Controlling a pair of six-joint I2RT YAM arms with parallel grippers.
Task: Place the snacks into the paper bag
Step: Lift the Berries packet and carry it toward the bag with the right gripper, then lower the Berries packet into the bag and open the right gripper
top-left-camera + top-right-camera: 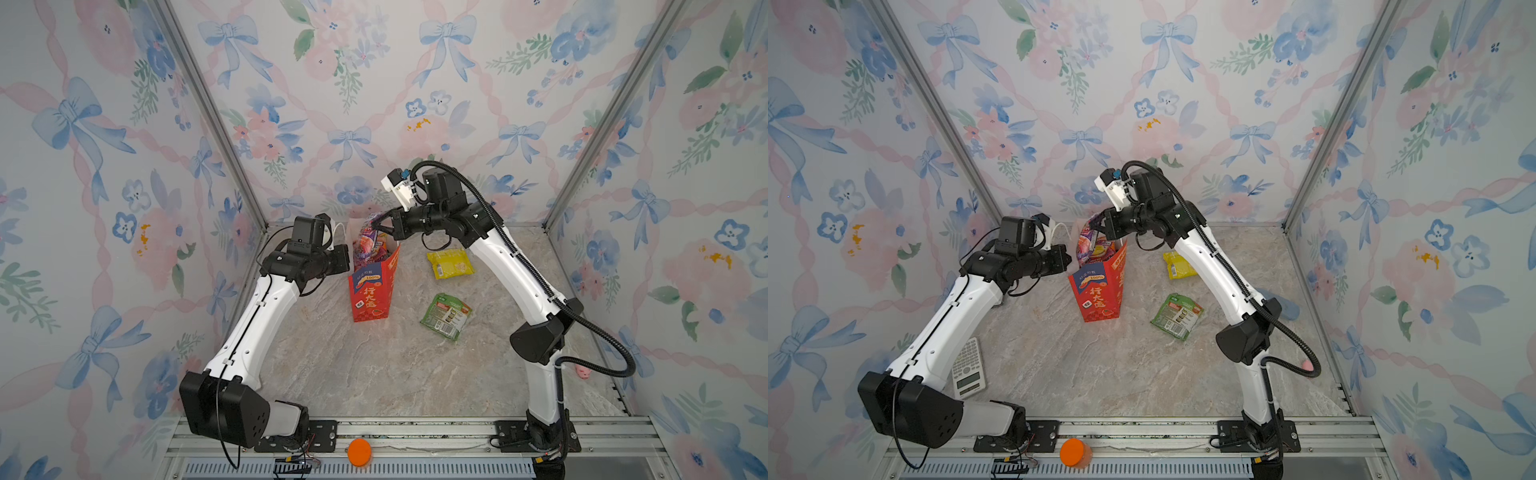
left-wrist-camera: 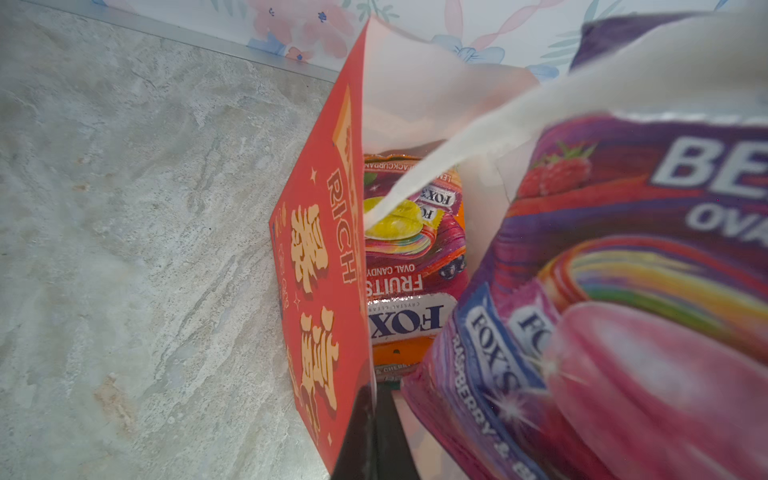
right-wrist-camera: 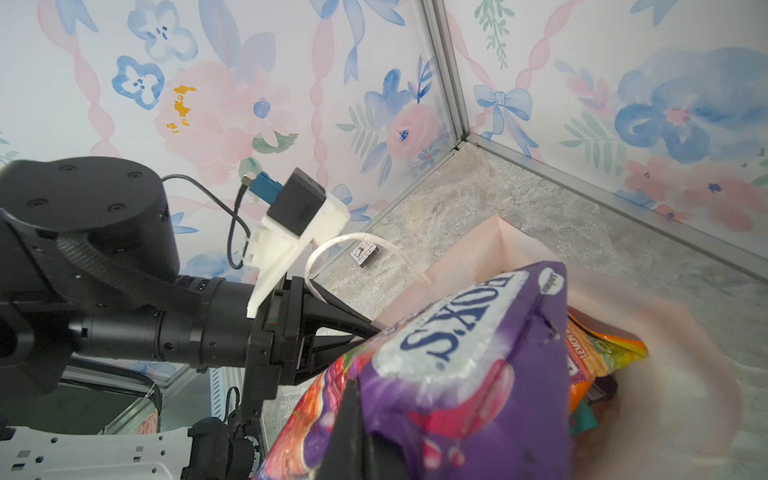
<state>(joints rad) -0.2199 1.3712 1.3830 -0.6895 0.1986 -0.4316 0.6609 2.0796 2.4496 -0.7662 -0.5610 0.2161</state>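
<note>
Red paper bag (image 1: pixel 371 293) (image 1: pixel 1098 291), tall, white inside, with yellow-white Chinese characters and a blue patch on the near face: standing upright on the marbled grey-beige tabletop (image 1: pixel 374 374), toward the back and left of centre in both top views. Left gripper (image 3: pixel 371 328): reaching in from the left, its jaws pressing together on the bag's left rim. In the left wrist view the red wall is passing between its black fingers (image 2: pixel 359 432). White cord handle (image 3: pixel 328 249): looping up over that gripper. Right gripper (image 1: pixel 378 226) (image 1: pixel 1097 226): reaching across from the right, over the bag's mouth, its jaws pinching the top edge of the glossy purple packet (image 1: pixel 367 243) (image 3: pixel 457 374) printed "FOX'S". That packet is standing out of the mouth, with its lower part inside the bag and its upper part rising above the rim. Orange packet (image 2: pixel 411 257) (image 3: pixel 602 353), also printed "FOX'S": lying deeper inside the bag. Flat yellow packet (image 1: pixel 450 262): lying on the tabletop to the right of the bag, just beside the right arm. Flat green packet (image 1: pixel 445 316) (image 1: pixel 1177 316): lying nearer the front, apart from the yellow one. White calculator (image 1: pixel 968 368): lying beside the left arm. Orange round cap (image 1: pixel 359 452): sitting on the front rail.
</note>
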